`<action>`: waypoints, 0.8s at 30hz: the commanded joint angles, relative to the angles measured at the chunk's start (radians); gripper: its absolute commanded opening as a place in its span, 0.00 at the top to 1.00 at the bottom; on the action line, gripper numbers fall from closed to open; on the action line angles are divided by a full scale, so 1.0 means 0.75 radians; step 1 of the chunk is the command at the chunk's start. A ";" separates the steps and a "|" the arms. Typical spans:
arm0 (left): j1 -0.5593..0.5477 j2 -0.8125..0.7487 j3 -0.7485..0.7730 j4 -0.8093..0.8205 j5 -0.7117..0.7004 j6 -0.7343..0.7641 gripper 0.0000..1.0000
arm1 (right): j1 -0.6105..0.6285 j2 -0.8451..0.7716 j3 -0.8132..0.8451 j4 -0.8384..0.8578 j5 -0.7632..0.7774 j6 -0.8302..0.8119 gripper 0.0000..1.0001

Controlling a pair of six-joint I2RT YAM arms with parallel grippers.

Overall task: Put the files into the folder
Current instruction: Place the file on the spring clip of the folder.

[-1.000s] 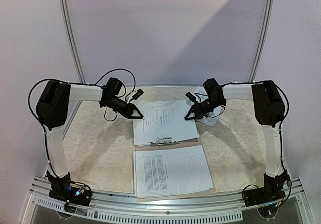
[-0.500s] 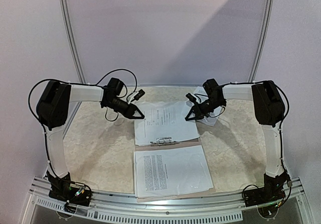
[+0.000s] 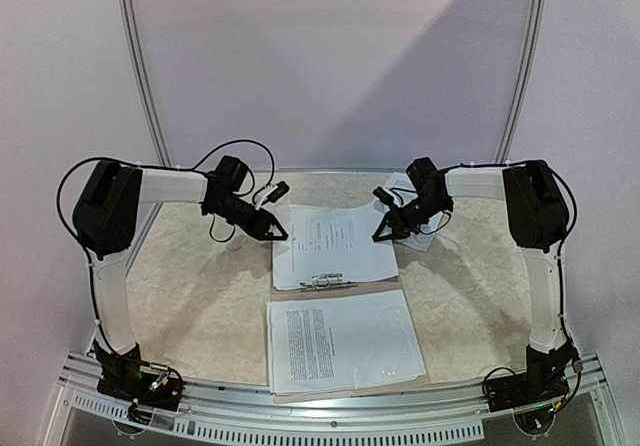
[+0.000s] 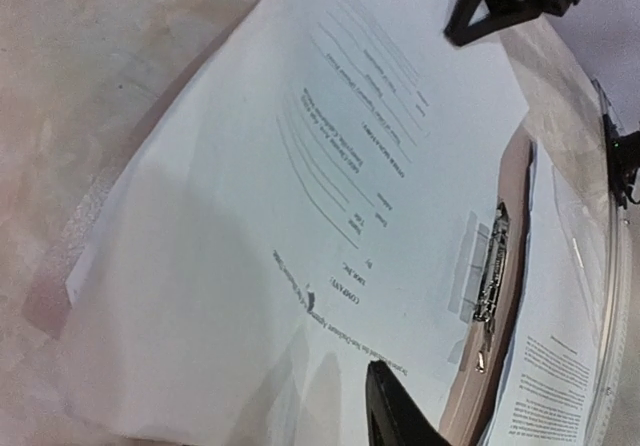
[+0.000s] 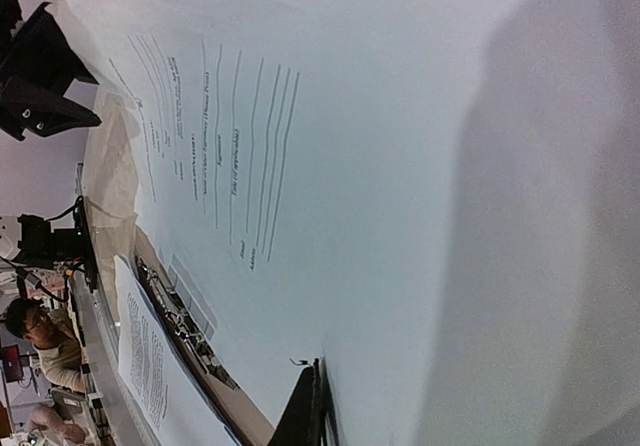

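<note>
Your L gripper (image 3: 279, 233) hangs over the far-left part of the desk (image 3: 190, 286), tip down at the far-left corner of the top sheet. L wrist cam shows only one finger (image 4: 390, 418), at the bottom of the pic over the paper. The other finger is out of shot, but the jaws are partly open; can't tell if they touch the sheet.

The folder (image 3: 292, 292) lies open at desk centre, long axis running near to far. Tan card shows only as a strip betw. the two pages and along the near edge. The files (image 3: 330, 246) are in two lots. One printed sheet is on the far half, spilling past the card on the left and far sides, its near edge at the silver clip (image 3: 326, 281). A second, denser page lies on the near half under the clear sleeve (image 4: 597, 296), close to the desk's near edge.

Your R gripper (image 3: 379, 235) is at the right edge of the far sheet, opposite the L one. R wrist cam shows its fingers (image 5: 308, 411) pressed together, jaws closed. The sheet fills the pic right beside them. Can't tell if paper is pinched.
</note>
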State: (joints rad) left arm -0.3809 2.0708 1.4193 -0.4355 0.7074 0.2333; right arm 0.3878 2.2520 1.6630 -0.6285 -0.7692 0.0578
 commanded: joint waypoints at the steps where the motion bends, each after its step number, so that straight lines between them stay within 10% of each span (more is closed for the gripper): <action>1: -0.015 0.000 0.027 -0.075 -0.119 0.073 0.64 | -0.006 0.059 0.060 -0.046 -0.007 -0.034 0.93; 11: -0.015 -0.008 0.032 -0.137 -0.180 0.103 0.56 | -0.006 0.092 0.120 -0.095 0.096 -0.016 0.72; 18: -0.015 -0.043 0.057 -0.197 -0.272 0.129 0.48 | -0.006 0.065 0.168 -0.173 0.286 -0.005 0.26; 24: -0.014 -0.084 0.070 -0.244 -0.327 0.170 0.46 | -0.006 0.012 0.245 -0.259 0.523 -0.010 0.17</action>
State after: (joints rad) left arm -0.3817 2.0644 1.4467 -0.5751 0.5072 0.3264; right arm 0.3893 2.3054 1.8153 -0.7589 -0.5415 0.0528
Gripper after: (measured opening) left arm 0.541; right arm 0.822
